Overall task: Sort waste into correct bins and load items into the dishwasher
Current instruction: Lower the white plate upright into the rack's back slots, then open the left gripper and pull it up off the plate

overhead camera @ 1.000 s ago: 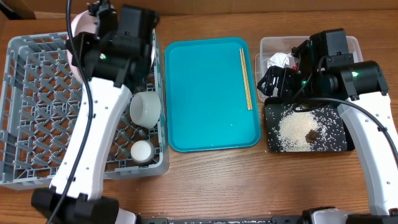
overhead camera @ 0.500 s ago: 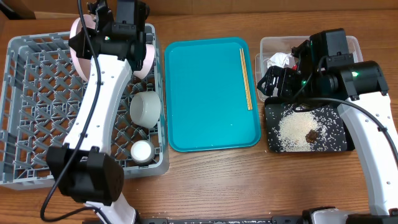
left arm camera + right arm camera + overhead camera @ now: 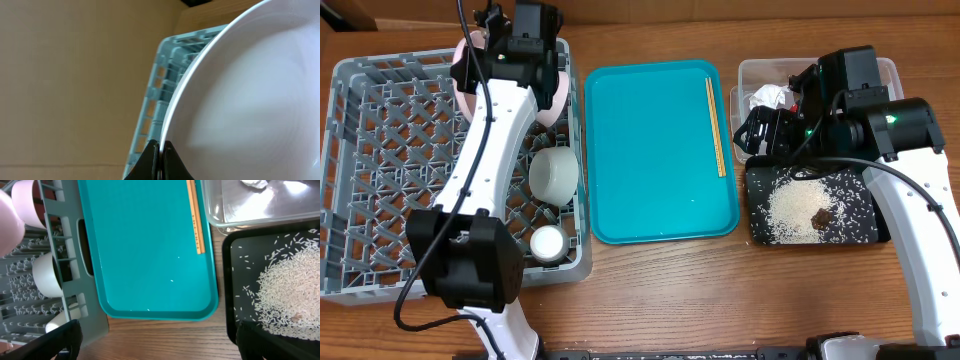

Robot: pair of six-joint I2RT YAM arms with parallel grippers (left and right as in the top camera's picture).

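Plate (image 3: 557, 95), pale pink and round with a smooth glossy face and a thin rim, stood nearly on edge at the far right corner of the grey dish rack (image 3: 380, 150). The left jaws were pressed together on its rim, one finger on each face, as the left wrist view showed. Whether the plate's lower edge touched the lattice floor could not be told, since the left arm (image 3: 485, 150) lay across the rack and covered the middle of the plate from above. A white bowl (image 3: 553, 172) lay on its side in the rack just beside the right wall, and a small white cup (image 3: 547, 242) sat nearer the front corner. A teal tray (image 3: 650, 150) lay beside the rack on the wooden surface (image 3: 670, 290), with a pair of wooden chopsticks (image 3: 715, 125) lying along its right side. Right of it, a clear tub (image 3: 890, 70) held a crumpled white tissue (image 3: 770, 97), and the black tray (image 3: 875, 235) in front of it carried a heap of rice grains (image 3: 788, 212) with a small brown lump (image 3: 819, 216) beside the heap. The right jaws were spread wide and held nothing, hanging near the right edge of the teal tray and the black tray's left side
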